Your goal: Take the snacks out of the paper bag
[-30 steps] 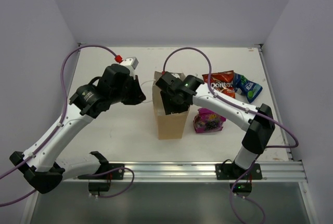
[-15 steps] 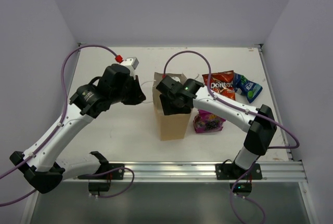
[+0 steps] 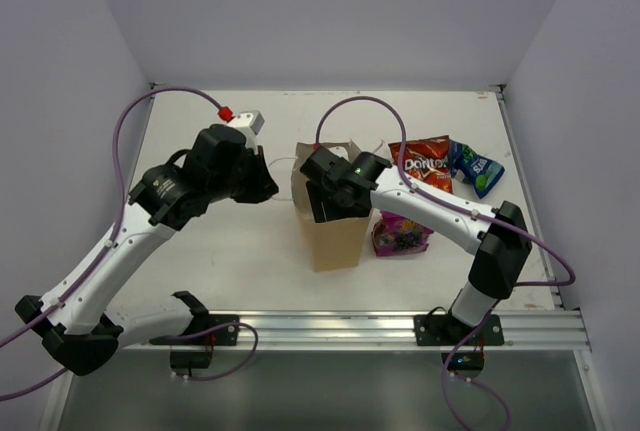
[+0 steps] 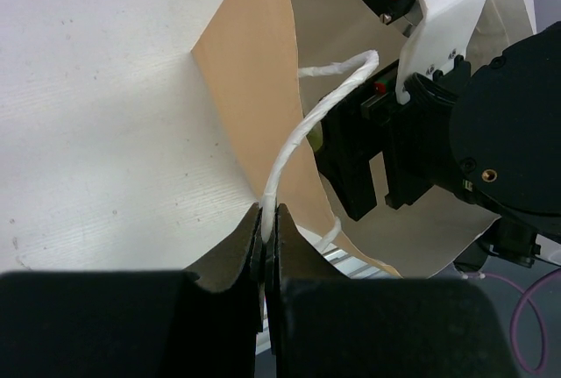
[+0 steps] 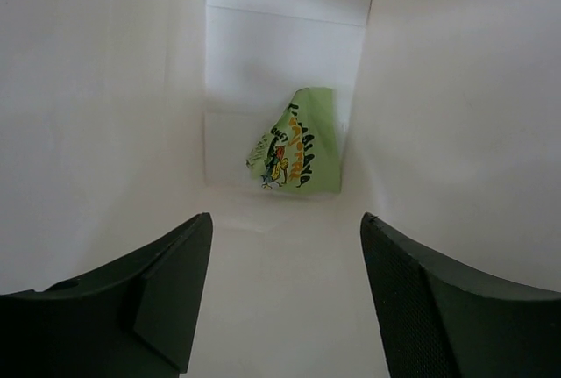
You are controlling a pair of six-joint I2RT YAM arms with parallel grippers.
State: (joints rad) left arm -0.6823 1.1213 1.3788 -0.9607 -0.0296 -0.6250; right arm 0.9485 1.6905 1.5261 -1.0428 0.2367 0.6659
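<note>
The tan paper bag (image 3: pixel 335 241) stands upright mid-table. My left gripper (image 4: pixel 269 220) is shut on its white cord handle (image 4: pixel 311 128), holding the bag's left side; in the top view the gripper (image 3: pixel 270 189) sits just left of the bag. My right gripper (image 5: pixel 285 246) is open inside the bag's white interior, above a green snack packet (image 5: pixel 298 154) lying at the bottom. From above, the right wrist (image 3: pixel 335 191) covers the bag's mouth. A red-orange Doritos bag (image 3: pixel 425 163), a blue packet (image 3: pixel 475 168) and a purple packet (image 3: pixel 402 232) lie on the table right of the bag.
White walls enclose the table on three sides. A metal rail (image 3: pixel 380 329) with the arm bases runs along the near edge. Purple cables (image 3: pixel 150 111) loop above both arms.
The right gripper has sunk a little deeper into the bag's mouth, and the bag has shifted slightly. The left gripper keeps its hold on the handle.
</note>
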